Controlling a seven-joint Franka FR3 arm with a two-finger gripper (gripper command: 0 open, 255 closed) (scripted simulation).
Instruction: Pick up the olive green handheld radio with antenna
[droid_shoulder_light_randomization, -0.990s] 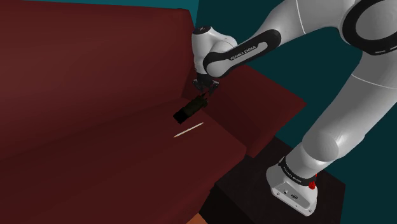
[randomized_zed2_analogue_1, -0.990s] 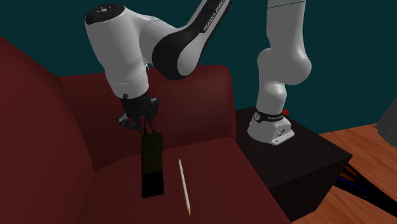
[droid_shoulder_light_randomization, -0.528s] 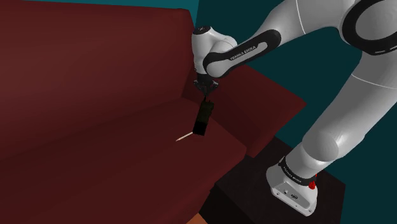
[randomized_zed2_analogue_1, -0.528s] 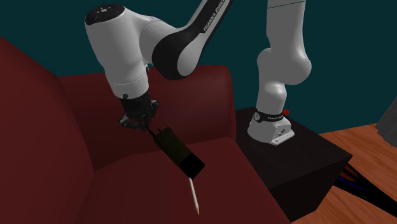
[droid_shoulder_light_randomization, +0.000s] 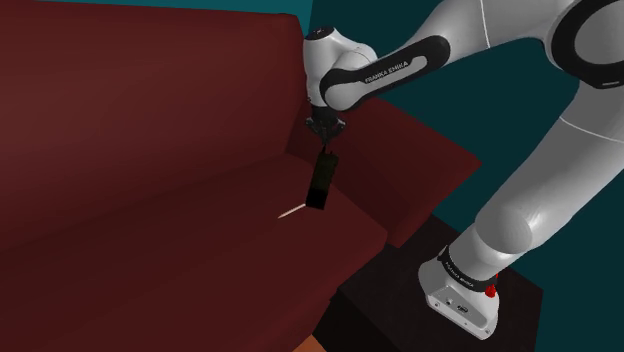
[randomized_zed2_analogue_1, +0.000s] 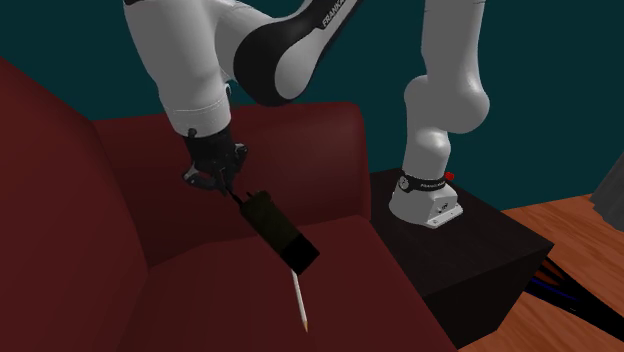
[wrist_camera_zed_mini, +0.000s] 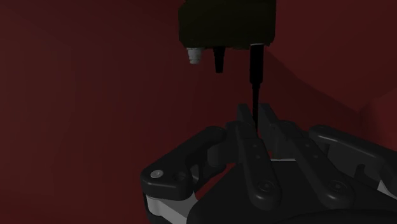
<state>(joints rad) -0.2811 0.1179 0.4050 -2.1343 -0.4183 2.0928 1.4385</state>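
The handheld radio is a dark, nearly black olive box that is tilted up by its antenna, its lower end still down at the sofa seat. My gripper is shut on its thin antenna, just above the body. In the second exterior view the radio slants down and to that view's right from the gripper. In the wrist view the radio body is beyond the gripper, and the fingers pinch the antenna's end.
A dark red sofa lies under the radio, with its backrest behind and an armrest on the shoulder view's right. A pale pencil lies on the seat below the radio. The arm's black stand sits beside the sofa.
The gripper has risen a little with the radio's upper end. The radio has swung from beside the pencil to slanting over one end of it, still held by its antenna.
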